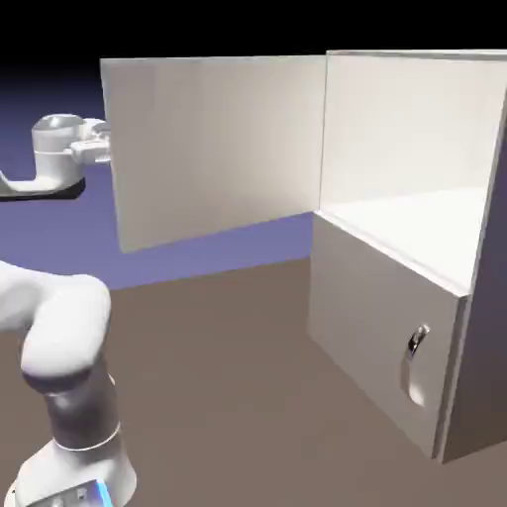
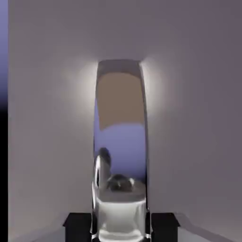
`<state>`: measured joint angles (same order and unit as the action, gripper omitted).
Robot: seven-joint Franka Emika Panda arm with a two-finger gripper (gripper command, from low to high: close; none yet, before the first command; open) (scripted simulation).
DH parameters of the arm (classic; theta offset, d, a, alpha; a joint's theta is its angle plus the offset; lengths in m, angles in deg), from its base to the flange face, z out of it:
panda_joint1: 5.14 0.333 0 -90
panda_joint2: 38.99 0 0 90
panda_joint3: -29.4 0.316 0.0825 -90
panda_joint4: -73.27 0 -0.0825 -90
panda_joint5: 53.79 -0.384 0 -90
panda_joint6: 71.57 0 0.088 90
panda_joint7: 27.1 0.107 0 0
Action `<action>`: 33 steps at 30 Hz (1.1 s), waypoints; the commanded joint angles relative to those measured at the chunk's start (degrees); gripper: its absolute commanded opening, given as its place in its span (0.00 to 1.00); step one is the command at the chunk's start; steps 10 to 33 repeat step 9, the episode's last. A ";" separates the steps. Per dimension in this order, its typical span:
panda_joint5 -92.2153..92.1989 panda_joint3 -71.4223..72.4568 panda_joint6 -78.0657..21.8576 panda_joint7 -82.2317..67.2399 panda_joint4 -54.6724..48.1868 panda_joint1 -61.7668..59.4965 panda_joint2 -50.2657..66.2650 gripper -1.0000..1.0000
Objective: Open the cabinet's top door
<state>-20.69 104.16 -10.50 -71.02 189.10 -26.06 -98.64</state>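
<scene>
- One door of the cabinet (image 1: pixel 416 198), the top door (image 1: pixel 213 149), stands swung wide to the exterior view's left, hinged at the cabinet's front corner, and the upper compartment lies bare and pale behind it.
- The lower door (image 1: pixel 381 337) is shut, its small stubby handle (image 1: pixel 418 339) over an oval recess.
- In the hand view the top door's long silver handle (image 2: pixel 120 142) fills the middle, mirror-bright, running up from between the two dark fingertips (image 2: pixel 78 224).
- The tool (image 1: pixel 99 149) sits at the door's free edge, closed on that handle.
- Judged from how far the panel stands out, the pull is at or near its end; the task looks nearly done.
- The next move would call for letting go cleanly and backing away without nudging the door back toward shut.
- The arm's big white elbow (image 1: pixel 59 337) rises at lower left above the brown bench (image 1: pixel 228 396).
</scene>
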 commanded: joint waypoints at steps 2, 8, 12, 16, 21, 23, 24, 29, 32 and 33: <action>-0.86 2.26 -2.55 -0.86 -4.15 -4.01 -0.46 0.00; -2.67 7.63 -10.05 -4.13 -16.62 -15.49 -2.72 0.00; -2.80 8.09 -10.81 -4.51 -17.91 -16.62 -3.00 0.00; -2.80 8.09 -10.81 -4.51 -17.91 -16.62 -3.00 0.00; -2.80 8.09 -10.81 -4.51 -17.91 -16.62 -3.00 0.00; -2.80 8.09 -10.81 -4.51 -17.91 -16.62 -3.00 0.00; -2.80 8.09 -10.81 -4.51 -17.91 -16.62 -3.00 0.00; -2.80 8.09 -10.81 -4.51 -17.91 -16.62 -3.00 0.00; -2.80 8.09 -10.81 -4.51 -17.91 -16.62 -3.00 0.00; -2.80 8.09 -10.81 -4.51 -17.91 -16.62 -3.00 0.00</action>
